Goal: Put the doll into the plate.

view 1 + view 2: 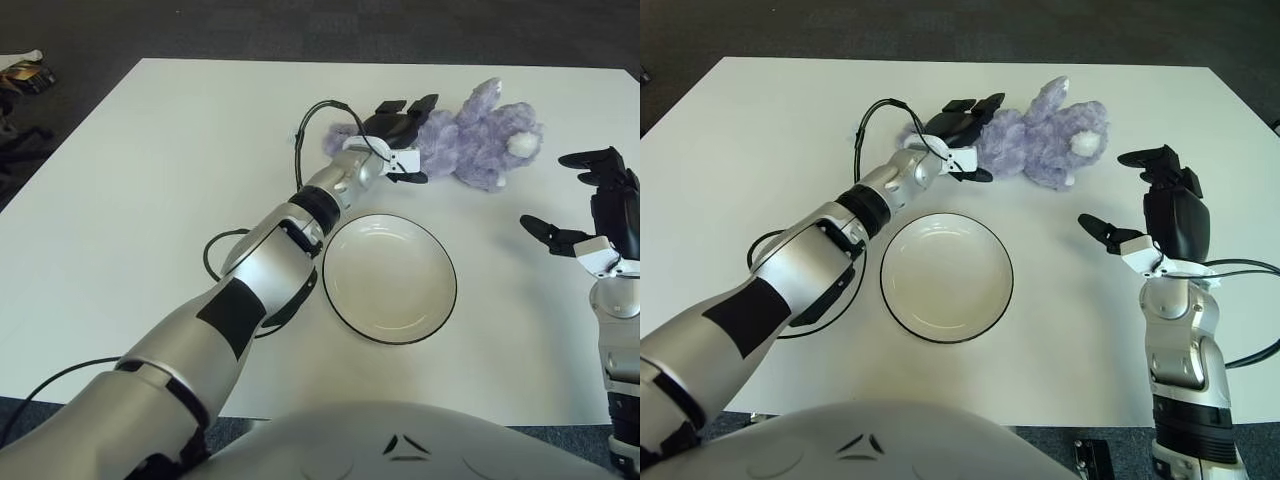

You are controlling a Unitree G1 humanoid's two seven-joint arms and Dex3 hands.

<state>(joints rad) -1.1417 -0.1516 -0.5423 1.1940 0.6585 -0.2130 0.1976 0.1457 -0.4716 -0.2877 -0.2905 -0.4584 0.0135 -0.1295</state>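
Observation:
The purple plush doll [482, 138] lies on its side at the far middle-right of the white table [150, 200]. The white plate [390, 280] with a dark rim stands empty in front of it, nearer to me. My left hand [412, 140] is stretched out to the doll's left end. Its fingers are spread, with the upper fingers above the plush and the thumb below it, not closed on it. My right hand [550, 195] shows to the right of the plate with its fingers spread, holding nothing.
A black cable [215, 250] loops along my left arm and onto the table left of the plate. The table's right edge [630, 110] runs well to the right of my right hand. Dark floor surrounds the table.

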